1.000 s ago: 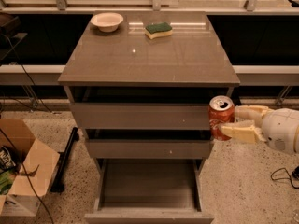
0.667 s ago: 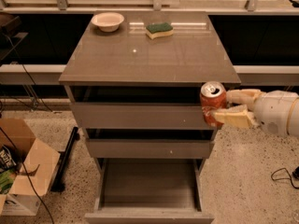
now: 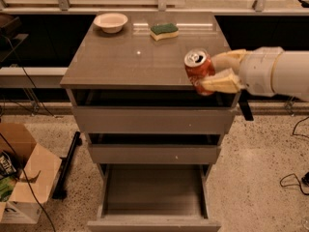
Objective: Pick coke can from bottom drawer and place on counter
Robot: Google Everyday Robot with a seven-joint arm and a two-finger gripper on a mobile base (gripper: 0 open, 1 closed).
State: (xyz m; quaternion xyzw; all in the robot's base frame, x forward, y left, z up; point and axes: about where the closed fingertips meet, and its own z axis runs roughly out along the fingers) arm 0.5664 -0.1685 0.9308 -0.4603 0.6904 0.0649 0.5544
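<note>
The red coke can [image 3: 199, 70] with a silver top is held between my gripper's cream fingers [image 3: 219, 82]. My gripper [image 3: 212, 71] reaches in from the right and is shut on the can, holding it over the front right edge of the counter [image 3: 130, 62]. The can stands roughly upright, slightly tilted. Whether it touches the counter I cannot tell. The bottom drawer [image 3: 153, 190] is pulled out below and its inside shows nothing in it.
A white bowl [image 3: 111, 21] and a green and yellow sponge [image 3: 164, 31] sit at the back of the counter. The two upper drawers [image 3: 154, 120] are slightly open. A cardboard box [image 3: 21, 178] stands on the floor at left. Cables lie at right.
My gripper has lifted the can up and to the left, from beside the upper drawers to the counter's front right edge.
</note>
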